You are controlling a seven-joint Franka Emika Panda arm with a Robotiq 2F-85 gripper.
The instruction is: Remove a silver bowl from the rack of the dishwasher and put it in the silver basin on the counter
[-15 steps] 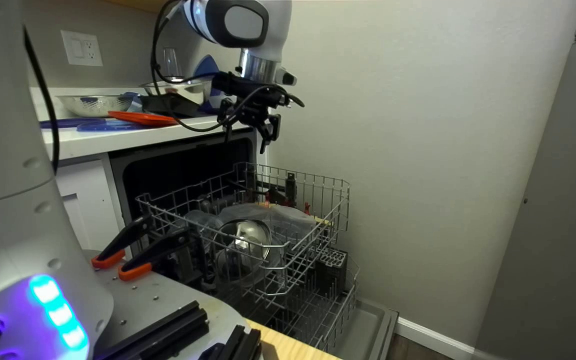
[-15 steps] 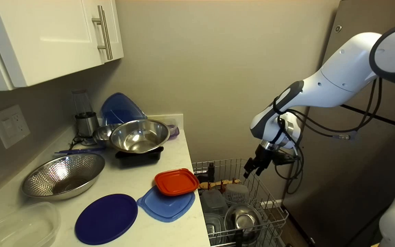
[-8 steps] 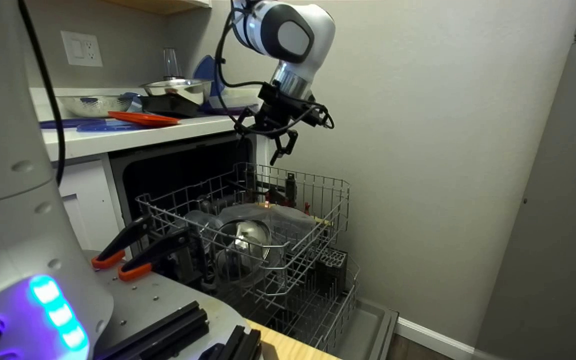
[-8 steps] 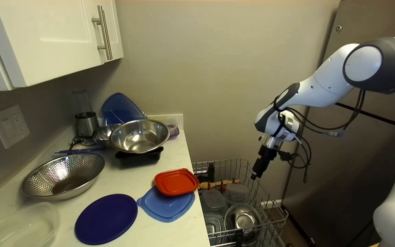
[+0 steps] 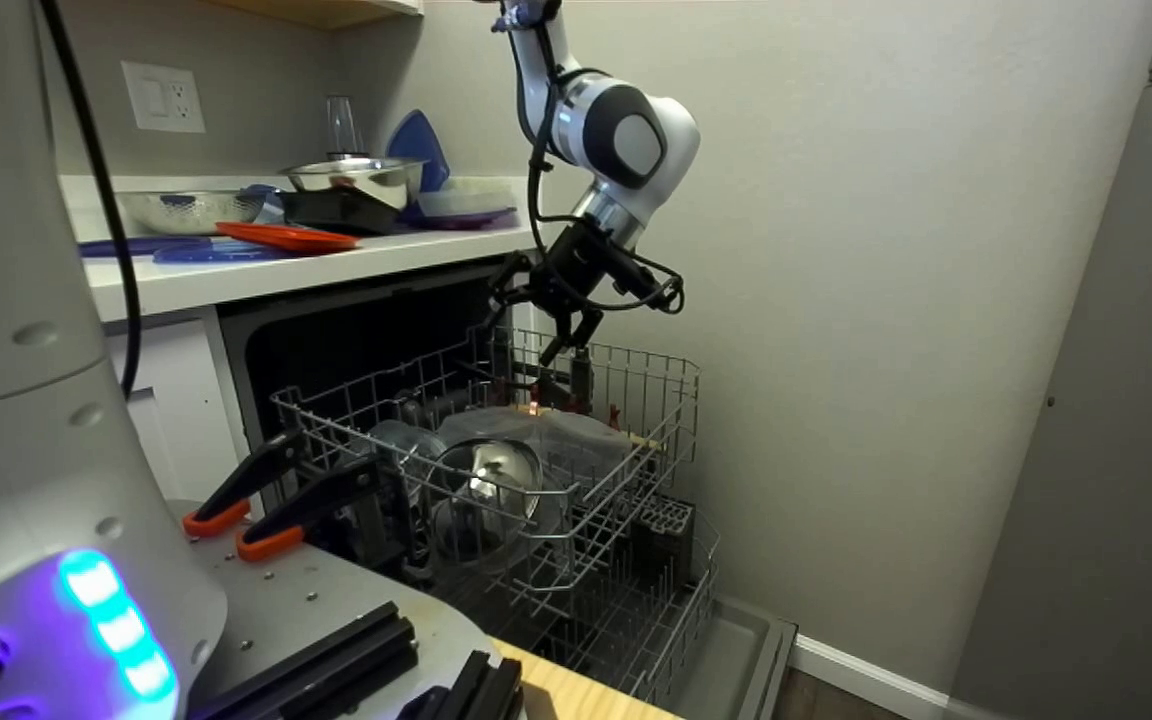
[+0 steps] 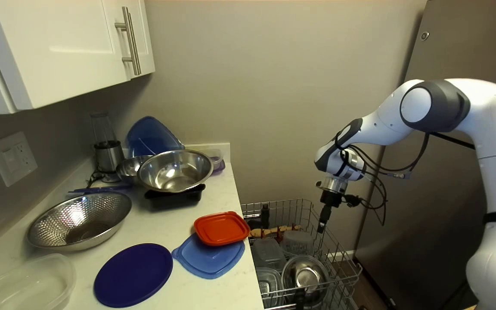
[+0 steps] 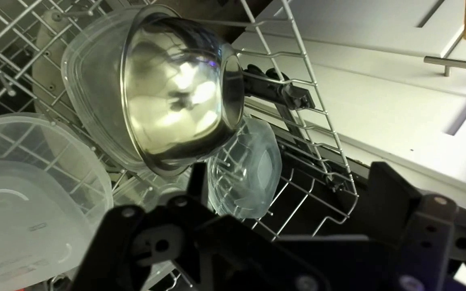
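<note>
The silver bowl (image 5: 504,468) stands tilted on its side among plastic containers in the upper rack (image 5: 678,400) of the dishwasher (image 5: 336,345). It also shows in an exterior view (image 6: 306,275) and large in the wrist view (image 7: 172,93). My gripper (image 5: 519,345) is open and empty, above the back of the rack and apart from the bowl. In the wrist view the spread fingers (image 7: 291,178) show below and right of the bowl; nothing is between them. The silver basin (image 6: 179,174) sits on a black container on the counter (image 6: 213,290).
Clear plastic containers (image 7: 245,173) crowd the bowl in the rack. A perforated colander (image 6: 80,221), a red lid (image 6: 222,228) and blue lids (image 6: 134,275) lie on the counter. The wall stands behind the rack. Black-and-orange clamps (image 5: 266,490) stick up beside the robot base.
My gripper has moved down toward the rack, and the arm has swung and tilted. The jaws stay open. The bowl, rack and counter things have not moved.
</note>
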